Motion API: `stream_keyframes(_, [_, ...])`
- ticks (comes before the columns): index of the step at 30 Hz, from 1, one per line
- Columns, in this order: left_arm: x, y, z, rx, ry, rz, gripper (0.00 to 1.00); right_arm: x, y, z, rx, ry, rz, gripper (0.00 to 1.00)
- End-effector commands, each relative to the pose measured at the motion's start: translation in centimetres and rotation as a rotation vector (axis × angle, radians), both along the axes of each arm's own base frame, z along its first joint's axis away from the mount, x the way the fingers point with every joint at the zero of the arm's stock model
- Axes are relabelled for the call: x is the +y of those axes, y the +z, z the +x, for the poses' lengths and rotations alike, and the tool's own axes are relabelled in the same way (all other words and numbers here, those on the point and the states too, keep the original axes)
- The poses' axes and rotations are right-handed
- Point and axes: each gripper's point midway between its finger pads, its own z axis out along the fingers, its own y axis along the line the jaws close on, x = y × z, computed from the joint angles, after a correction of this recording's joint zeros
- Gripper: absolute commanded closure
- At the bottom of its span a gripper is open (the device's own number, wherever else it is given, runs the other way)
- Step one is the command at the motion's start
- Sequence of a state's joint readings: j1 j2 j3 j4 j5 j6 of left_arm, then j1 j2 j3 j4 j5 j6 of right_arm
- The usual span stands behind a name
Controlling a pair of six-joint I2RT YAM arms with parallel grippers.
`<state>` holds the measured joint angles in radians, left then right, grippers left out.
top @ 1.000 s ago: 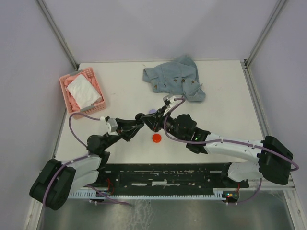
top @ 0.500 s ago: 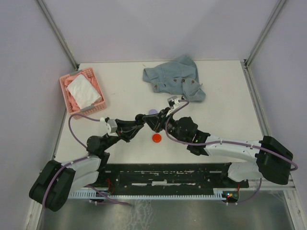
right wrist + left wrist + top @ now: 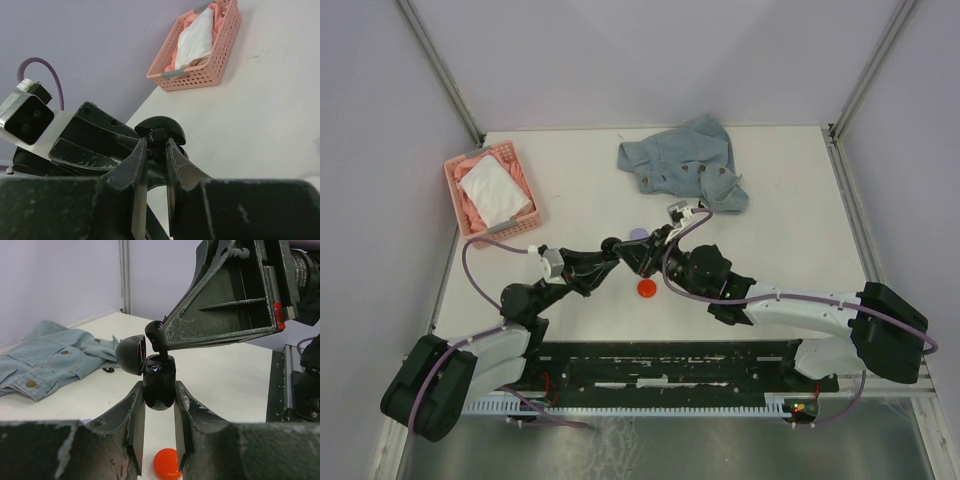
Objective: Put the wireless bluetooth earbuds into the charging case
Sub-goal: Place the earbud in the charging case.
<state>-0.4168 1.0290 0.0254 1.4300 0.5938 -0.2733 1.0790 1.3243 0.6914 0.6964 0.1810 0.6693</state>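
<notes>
My left gripper is shut on a round black charging case and holds it above the table with its lid swung open to the left. My right gripper is shut on a black earbud and holds it at the case's open mouth, under the lid. In the left wrist view the earbud sits at the right finger's tip, with its stem down in the case. The two grippers meet mid-table. A second black earbud lies on the table by the denim.
A red round case lies on the table under the grippers and also shows in the left wrist view. A lilac case lies just behind them. A denim garment is at the back, and a pink basket with cloths at the left.
The right wrist has shifted slightly right and to the front over the last second. The left gripper has kept the case where it was, and both grippers stay shut.
</notes>
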Motion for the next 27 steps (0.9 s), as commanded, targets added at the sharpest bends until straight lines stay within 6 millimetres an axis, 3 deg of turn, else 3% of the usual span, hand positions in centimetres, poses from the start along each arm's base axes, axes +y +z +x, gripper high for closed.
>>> stream_keyframes(1, [0.5,2.5,-0.1,-0.066,0.025,-0.067,0.97,0.9,0.8,-0.9,-0.018,0.046,0.020,0.86])
stream_keyframes(13, [0.7,2.7,-0.2,-0.072,0.031,-0.074,0.97,0.9,-0.2,-0.7,0.010,0.014,0.020,0.85])
stream_keyframes(27, [0.7,2.7,-0.2,-0.076,0.031,-0.072,0.97,0.2,-0.3,-0.5,0.021,-0.019,0.006,0.65])
